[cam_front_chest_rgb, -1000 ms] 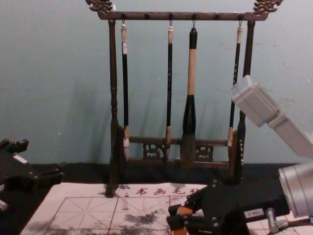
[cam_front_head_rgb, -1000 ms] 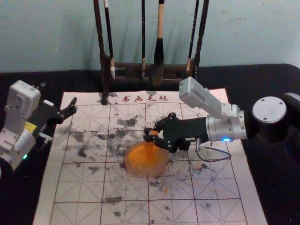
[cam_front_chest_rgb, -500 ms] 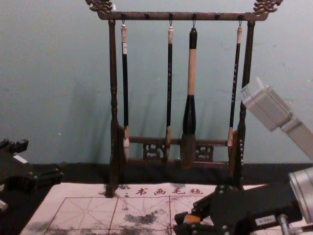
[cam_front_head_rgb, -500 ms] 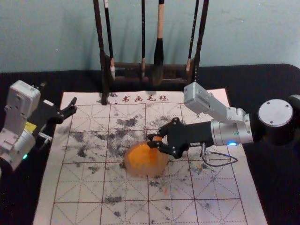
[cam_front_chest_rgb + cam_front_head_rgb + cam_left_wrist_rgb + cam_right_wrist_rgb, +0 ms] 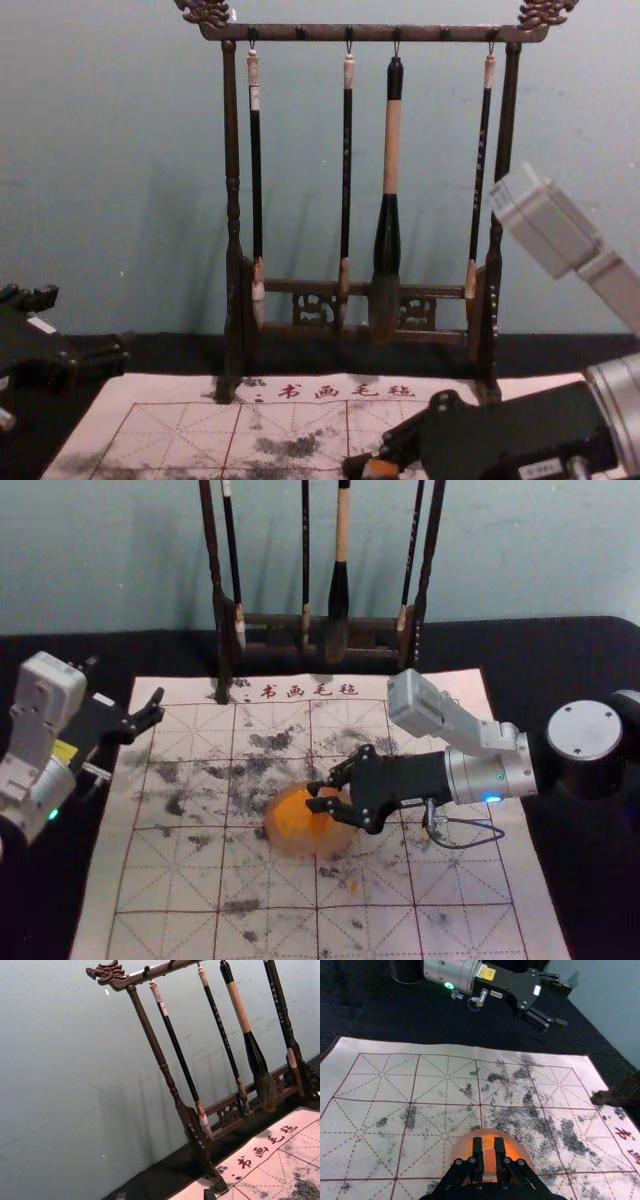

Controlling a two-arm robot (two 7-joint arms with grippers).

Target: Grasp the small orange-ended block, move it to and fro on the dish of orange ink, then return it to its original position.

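Right gripper (image 5: pixel 316 797) — mid-view, level, fingers closed in | left gripper (image 5: pixel 127 685) — parked far left, fingers apart

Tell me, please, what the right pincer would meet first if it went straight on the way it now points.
Probably the dish of orange ink: the right pincer, closed on the small block, slants down towards it, though any gap is unclear.

4 brushes (image 5: pixel 392 150) | 1 each: rack (image 5: pixel 232 205), mat (image 5: pixel 470 880), dish (image 5: pixel 302 851), block (image 5: pixel 489 1161)
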